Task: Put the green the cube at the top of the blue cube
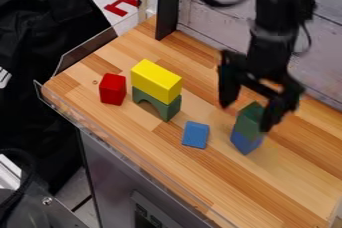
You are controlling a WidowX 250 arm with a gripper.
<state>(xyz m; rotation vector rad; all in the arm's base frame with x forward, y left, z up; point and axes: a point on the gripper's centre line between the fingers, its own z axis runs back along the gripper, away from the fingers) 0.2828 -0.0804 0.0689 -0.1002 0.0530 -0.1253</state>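
Wooden counter (267,197): blue cube (246,142), green block (251,121) on top. Smaller-looking blue block (196,135) near, apart. Gripper (246,115) at green block, fingers spread wide. Farther, yellow block (155,79) atop green arch (165,108); red block (113,89) beside.

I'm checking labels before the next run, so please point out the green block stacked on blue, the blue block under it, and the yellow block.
Green block (248,126): camera view, on its near side.
Blue block (246,143): camera view, near its lower end.
Yellow block (157,75): camera view, on its top face.
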